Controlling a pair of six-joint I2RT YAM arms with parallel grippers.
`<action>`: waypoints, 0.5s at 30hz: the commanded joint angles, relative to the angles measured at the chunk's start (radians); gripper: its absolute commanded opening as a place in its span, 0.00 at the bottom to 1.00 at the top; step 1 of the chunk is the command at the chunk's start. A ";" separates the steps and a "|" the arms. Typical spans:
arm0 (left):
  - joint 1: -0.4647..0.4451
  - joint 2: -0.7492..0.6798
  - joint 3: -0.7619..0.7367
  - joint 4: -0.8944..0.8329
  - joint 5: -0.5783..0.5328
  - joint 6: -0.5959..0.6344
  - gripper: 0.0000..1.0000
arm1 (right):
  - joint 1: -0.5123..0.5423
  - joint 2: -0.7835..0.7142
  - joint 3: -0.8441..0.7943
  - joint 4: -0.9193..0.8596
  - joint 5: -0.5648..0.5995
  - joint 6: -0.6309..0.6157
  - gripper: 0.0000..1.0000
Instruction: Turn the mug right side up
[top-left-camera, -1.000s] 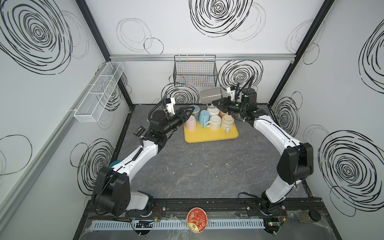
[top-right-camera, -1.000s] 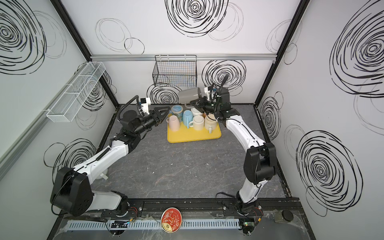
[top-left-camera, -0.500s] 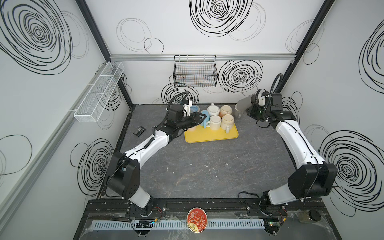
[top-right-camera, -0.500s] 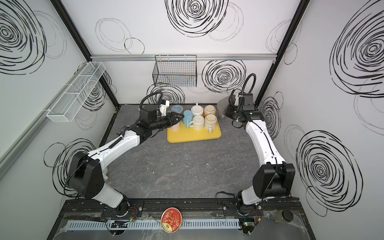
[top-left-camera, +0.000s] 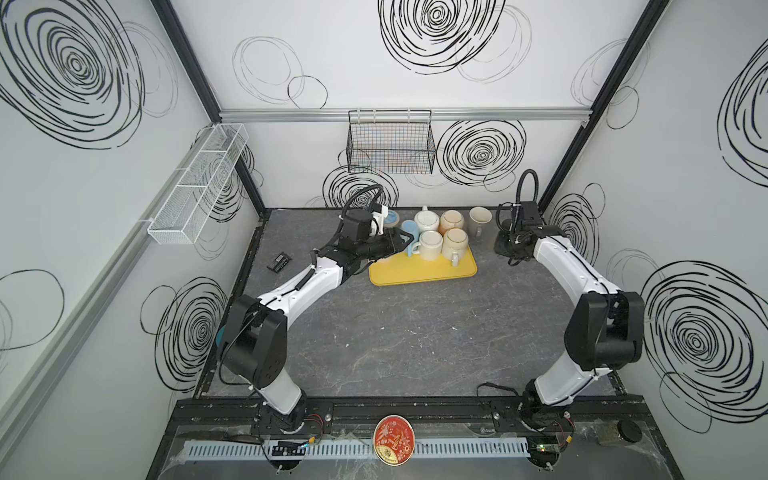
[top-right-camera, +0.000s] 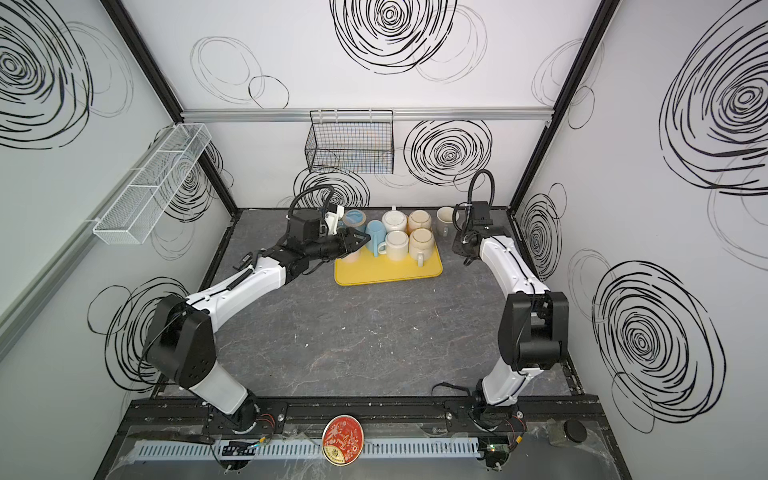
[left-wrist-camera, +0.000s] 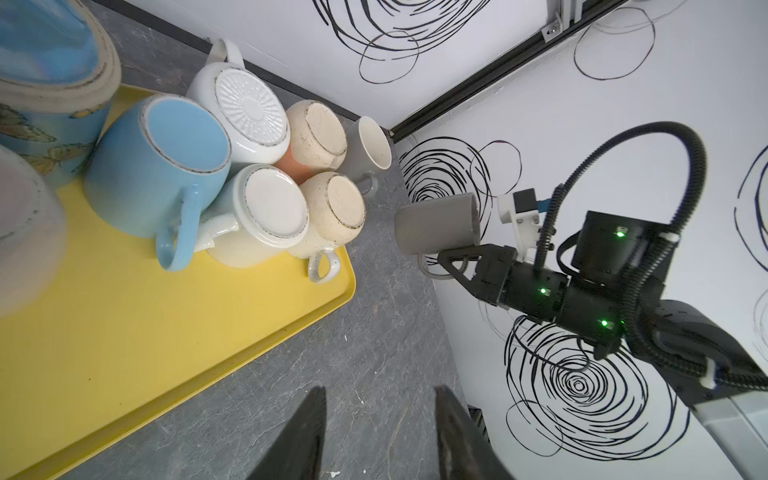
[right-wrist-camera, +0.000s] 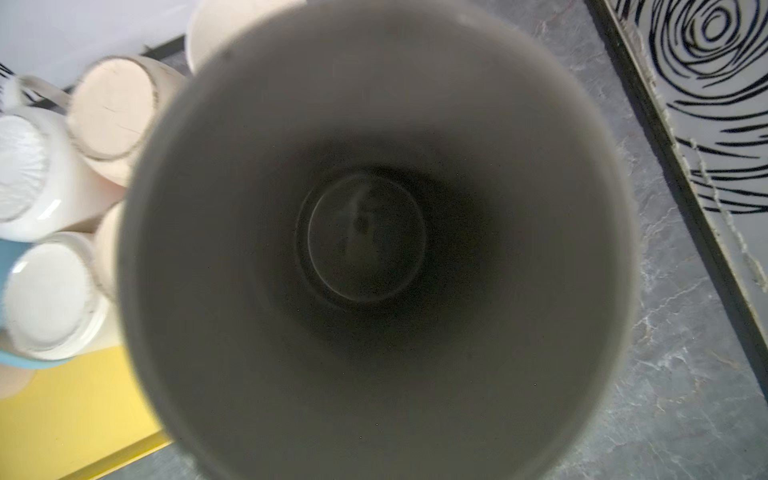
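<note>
Since the right gripper (left-wrist-camera: 446, 259) pinches the handle of the grey mug (left-wrist-camera: 436, 226) just right of the yellow tray (top-left-camera: 419, 272), axis roughly upright, mouth up, lowering seems next; the left gripper (left-wrist-camera: 379, 399), spread and empty, hangs farther off.

Bright, even light, soft shadows; the grey mug (right-wrist-camera: 365, 232) looms blurred and dim-centred in the right wrist view.
</note>
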 joint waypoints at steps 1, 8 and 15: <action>0.002 0.014 0.036 0.017 0.005 0.016 0.45 | 0.002 0.050 0.055 0.047 0.044 -0.016 0.00; -0.001 -0.006 0.012 -0.009 -0.004 0.022 0.45 | 0.011 0.171 0.102 0.046 0.102 -0.023 0.00; 0.000 -0.036 -0.013 -0.026 -0.029 0.029 0.45 | 0.026 0.220 0.128 0.105 0.075 -0.048 0.00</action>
